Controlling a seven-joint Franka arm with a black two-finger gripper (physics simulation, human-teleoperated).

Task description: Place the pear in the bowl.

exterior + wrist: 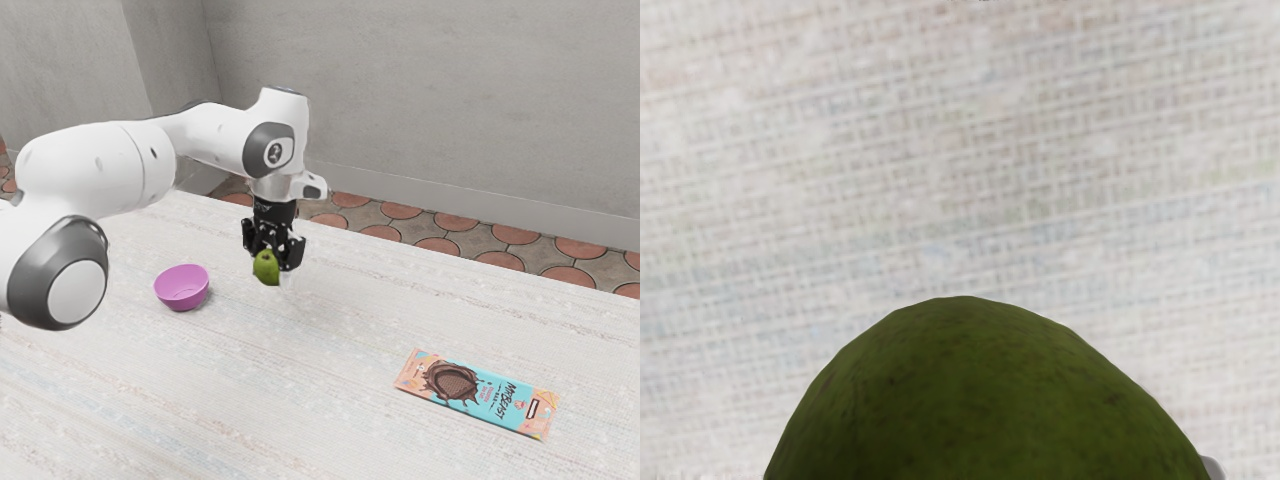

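My black gripper (pixel 270 262) points down near the middle of the exterior view, shut on the green pear (pixel 265 268). The pear hangs between its fingers and hides part of them. In the wrist view the pear (pixel 980 400) bulges up large from the lower edge, with a bit of a grey fingertip against its side. A pink-purple bowl (pixel 182 288) stands upright on the table, a short way from the pear toward the exterior view's left; its visible inside holds nothing.
A chocolate bar in a blue and orange wrapper (pixel 478 392) lies flat on the pale woven-patterned table (pixel 300 400), toward the exterior view's right. Beyond the table's far edge are a tiled floor and a grey wall.
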